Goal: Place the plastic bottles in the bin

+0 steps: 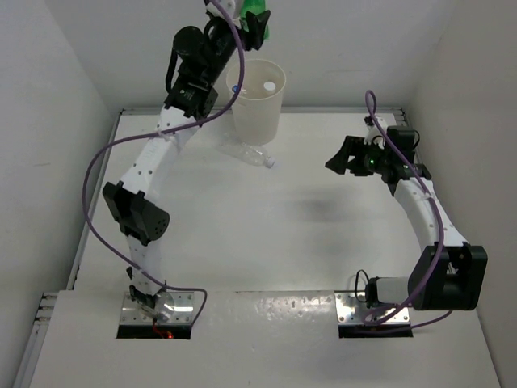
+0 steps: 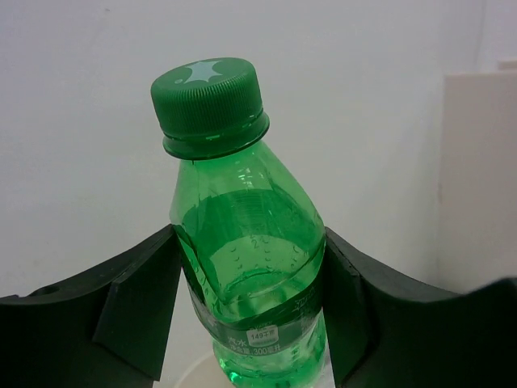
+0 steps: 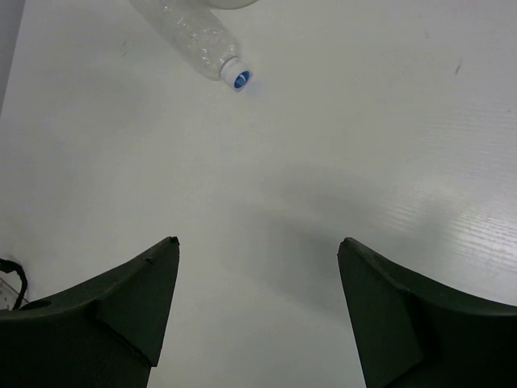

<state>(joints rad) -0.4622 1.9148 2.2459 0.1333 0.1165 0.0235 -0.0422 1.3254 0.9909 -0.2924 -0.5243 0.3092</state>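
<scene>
1. My left fingers [image 2: 121, 323] pinch the green bottle [image 2: 246, 267] at its waist, cap up.
2. Let go off-centre, it could clip the rim of the bin [image 1: 257, 113] and bounce onto the desk [image 1: 307, 242].
3. My left arm [image 1: 153, 170] stretches high beside the bin; my right fingers [image 3: 105, 315] hang spread over the desk, near a clear bottle [image 1: 252, 153].

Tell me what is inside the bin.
The top view shows a white cap and a blue cap inside the bin; what they belong to is unclear. The bin's wall and the left arm's cable cover the rest of the inside.
</scene>
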